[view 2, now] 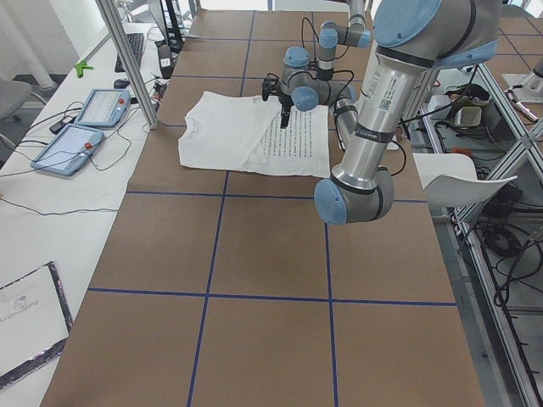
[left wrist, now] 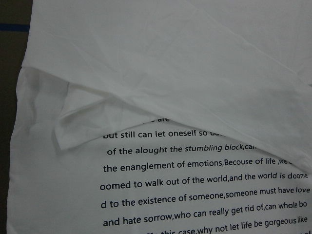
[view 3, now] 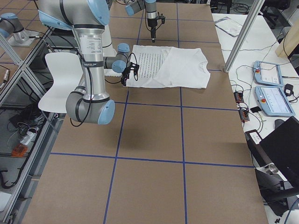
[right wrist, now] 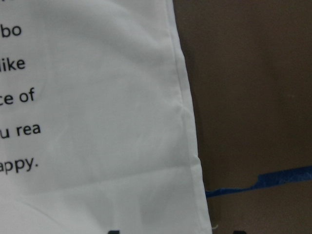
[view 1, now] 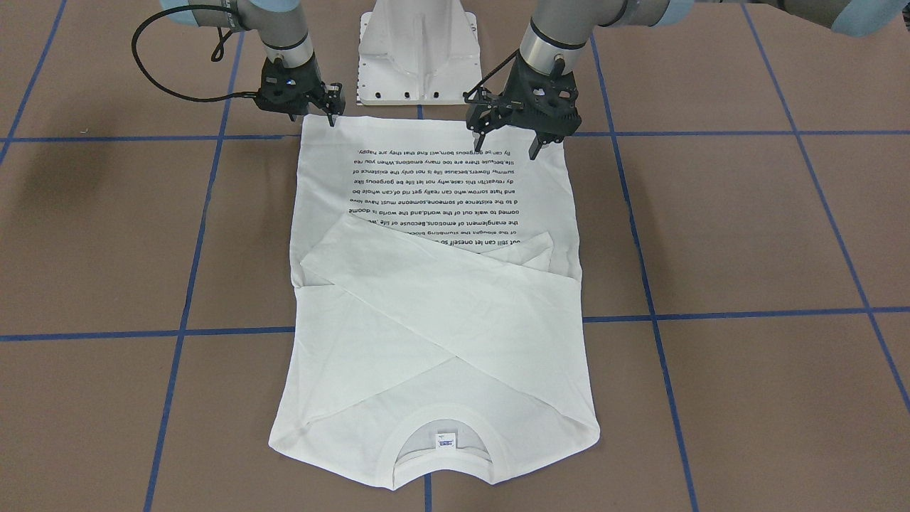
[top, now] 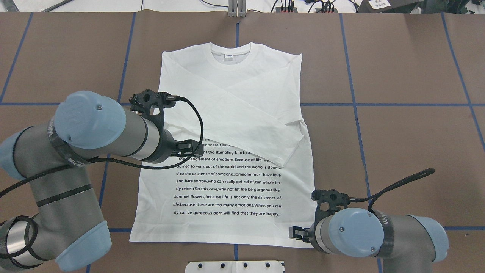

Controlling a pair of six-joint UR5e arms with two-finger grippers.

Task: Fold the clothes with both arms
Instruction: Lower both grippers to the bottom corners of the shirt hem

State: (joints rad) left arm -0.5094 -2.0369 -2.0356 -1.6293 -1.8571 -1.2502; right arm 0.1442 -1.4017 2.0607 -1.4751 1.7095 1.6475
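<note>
The white long-sleeved T-shirt (view 1: 441, 313) lies flat on the brown table, print side up. Its sleeves are folded crosswise over the chest, and the neck with its label (top: 231, 57) is on the side far from the robot. My left gripper (view 1: 506, 148) is open and empty. It hovers above the shirt's left half near the text block (top: 191, 146); its wrist view shows a sleeve cuff (left wrist: 73, 131). My right gripper (view 1: 330, 114) is open and low at the hem's right corner (top: 299, 232). The shirt's side edge (right wrist: 187, 122) runs between its fingertips.
The white metal pedestal (view 1: 419, 57) stands just behind the hem, between the arms. Blue tape lines (view 1: 711, 313) grid the brown table (view 1: 746, 227). Tablets and cables (view 3: 268, 88) lie on a side bench beyond the far edge.
</note>
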